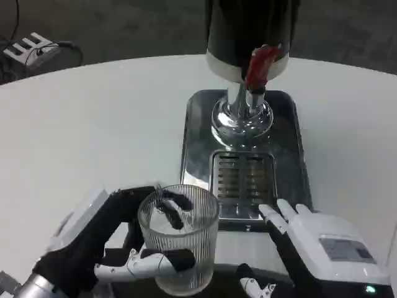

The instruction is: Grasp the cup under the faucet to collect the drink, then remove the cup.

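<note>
while in left hand (118,239), cup (178,239)

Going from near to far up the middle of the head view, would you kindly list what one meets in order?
Ribbed clear cup held in the left hand → slotted drip grate on the metal tray → chrome dispenser base → red faucet lever → dark dispenser tank.

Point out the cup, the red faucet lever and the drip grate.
cup (180,245): head view, on its ribbed clear wall, held by the left hand (102,239).
red faucet lever (259,64): head view, on the handle's middle.
drip grate (243,177): head view, on the slotted centre.
</note>
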Controlling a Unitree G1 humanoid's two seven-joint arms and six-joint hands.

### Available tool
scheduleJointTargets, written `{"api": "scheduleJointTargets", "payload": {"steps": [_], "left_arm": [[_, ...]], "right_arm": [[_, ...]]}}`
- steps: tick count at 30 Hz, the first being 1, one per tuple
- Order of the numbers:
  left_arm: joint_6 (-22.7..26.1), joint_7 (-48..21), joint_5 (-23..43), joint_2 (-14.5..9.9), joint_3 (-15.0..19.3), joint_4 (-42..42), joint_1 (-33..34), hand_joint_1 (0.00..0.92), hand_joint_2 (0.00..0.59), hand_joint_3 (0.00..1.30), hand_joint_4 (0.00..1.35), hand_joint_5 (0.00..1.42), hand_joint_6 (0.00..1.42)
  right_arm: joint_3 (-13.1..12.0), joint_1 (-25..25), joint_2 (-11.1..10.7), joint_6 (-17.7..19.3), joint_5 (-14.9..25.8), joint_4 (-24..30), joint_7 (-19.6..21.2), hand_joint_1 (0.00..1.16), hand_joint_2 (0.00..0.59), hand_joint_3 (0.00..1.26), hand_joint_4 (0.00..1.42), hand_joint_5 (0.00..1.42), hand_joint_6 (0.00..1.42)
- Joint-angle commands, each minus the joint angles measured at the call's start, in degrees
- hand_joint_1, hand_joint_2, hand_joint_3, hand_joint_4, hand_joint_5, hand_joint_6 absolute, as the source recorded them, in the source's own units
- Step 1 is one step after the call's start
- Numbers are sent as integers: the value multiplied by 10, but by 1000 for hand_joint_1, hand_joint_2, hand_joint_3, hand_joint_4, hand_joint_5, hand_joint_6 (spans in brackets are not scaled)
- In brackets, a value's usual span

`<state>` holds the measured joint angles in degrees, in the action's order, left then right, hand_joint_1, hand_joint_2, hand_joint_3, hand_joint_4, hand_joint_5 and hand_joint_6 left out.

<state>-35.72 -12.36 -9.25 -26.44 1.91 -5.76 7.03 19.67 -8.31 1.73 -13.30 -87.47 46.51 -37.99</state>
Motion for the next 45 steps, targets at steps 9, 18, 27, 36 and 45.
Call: {"api": "scheduleJointTargets", "payload": {"steps": [9,18,27,36,45], "left_arm": [[-9,2,6,1,5,1,2,468,74,1067,1135,1248,1241],[-1,11,0,10,6,-17,32,468,74,1067,1135,1248,1241],[2,37,-29,21,4,-83,85,469,74,1067,1135,1248,1256],[7,93,-80,33,-9,-179,190,470,73,1067,1135,1248,1259],[7,177,-148,30,-43,-354,333,470,73,1067,1135,1248,1260]], "right_arm": [[3,-10,19,1,-6,9,-7,395,438,93,0,0,17],[3,-10,27,-3,-6,11,-7,395,438,93,0,0,17],[-7,-35,24,-3,4,35,1,394,438,95,0,0,28],[-24,-63,22,3,18,56,3,393,438,96,0,0,31],[-22,-84,25,16,25,72,3,393,438,96,0,0,33]]}}
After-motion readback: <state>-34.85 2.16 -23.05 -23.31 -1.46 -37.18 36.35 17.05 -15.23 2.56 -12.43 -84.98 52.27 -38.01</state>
